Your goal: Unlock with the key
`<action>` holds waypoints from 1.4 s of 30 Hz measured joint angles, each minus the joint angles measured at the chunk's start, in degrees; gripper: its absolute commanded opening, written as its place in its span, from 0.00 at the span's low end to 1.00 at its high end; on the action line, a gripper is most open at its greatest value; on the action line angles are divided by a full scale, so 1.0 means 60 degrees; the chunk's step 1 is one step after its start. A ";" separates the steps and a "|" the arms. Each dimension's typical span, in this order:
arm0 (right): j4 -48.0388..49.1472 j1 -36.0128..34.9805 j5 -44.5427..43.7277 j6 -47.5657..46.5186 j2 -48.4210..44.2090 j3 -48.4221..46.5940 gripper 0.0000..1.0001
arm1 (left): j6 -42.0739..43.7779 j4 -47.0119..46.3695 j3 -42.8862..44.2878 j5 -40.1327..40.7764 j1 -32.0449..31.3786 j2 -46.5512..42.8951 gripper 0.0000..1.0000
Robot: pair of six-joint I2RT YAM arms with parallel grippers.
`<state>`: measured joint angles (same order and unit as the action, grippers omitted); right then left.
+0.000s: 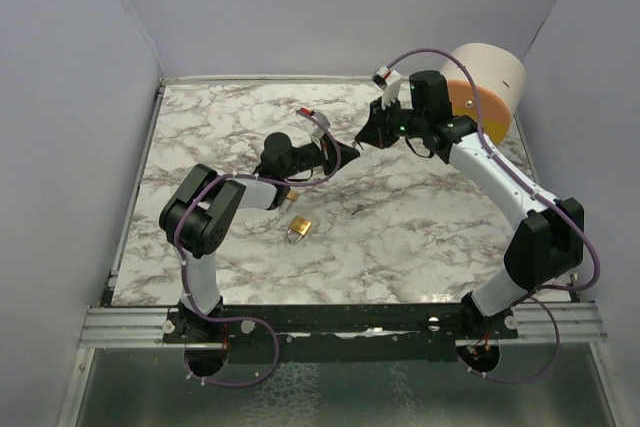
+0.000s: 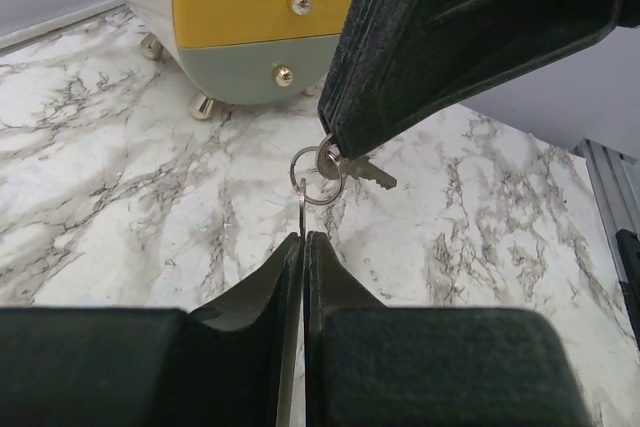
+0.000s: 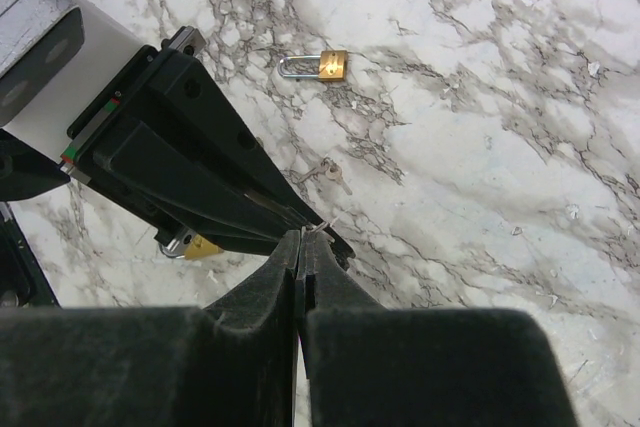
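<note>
The marbled worktop (image 1: 420,237) fills the floor of the white-walled cell. A rounded white drawer unit (image 1: 487,87) stands at its far right corner, with a yellow drawer front above a grey one, each with a small brass knob.

The two arms reach in from either side and meet above the middle of the worktop, tip to tip. The left gripper (image 2: 303,242) has its jaws pressed together on a thin blade (image 2: 301,215) of metal, seen edge-on, which rises out of the gap between them. The right gripper (image 3: 300,239) comes down from the opposite side with its jaws also pressed together, pinching the head of the key (image 2: 372,175), whose toothed shank sticks out sideways.

The brass padlock (image 1: 298,229) lies flat on the worktop, nearer the arm bases and well apart from both grippers, its shackle closed. A second brass piece (image 3: 200,246) shows under the left arm, mostly hidden.

A split ring (image 2: 316,203) hangs in the air between the two grippers, joining the key to the thin blade.

A small loose key (image 3: 328,171) lies on the marble between the padlock and the grippers
</note>
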<state>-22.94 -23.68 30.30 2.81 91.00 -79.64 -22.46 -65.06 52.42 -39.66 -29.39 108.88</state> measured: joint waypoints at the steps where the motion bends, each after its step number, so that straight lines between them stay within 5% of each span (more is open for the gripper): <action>1: -0.0004 0.0000 -0.0004 0.0000 -0.0004 0.0000 0.01 | -0.0004 -0.0007 0.0000 0.0004 0.0000 0.0000 0.01; 16: 0.0044 0.0000 -0.0433 0.0277 -0.0113 0.0295 0.01 | -0.0401 0.0444 0.0004 -0.0240 0.0106 -0.0066 0.00; 22: 0.0146 -0.0004 -0.0976 0.0627 -0.0171 0.0918 0.33 | -0.0907 0.1785 0.0040 -0.0812 0.0444 -0.0372 0.00; 26: 0.0364 -0.0007 -0.1235 0.0852 -0.0342 0.1315 0.40 | -0.0885 0.3286 0.0503 -0.1311 0.0652 -0.0470 0.00; 42: 0.3497 0.0091 0.0146 0.1676 -0.0820 0.2481 0.38 | -0.1049 0.5650 0.1953 -0.3745 0.0827 -0.0470 0.00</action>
<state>-1.96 -23.14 31.18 12.86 86.08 -64.75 -28.75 -31.16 64.14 -62.13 -24.43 106.06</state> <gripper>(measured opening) 0.387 0.018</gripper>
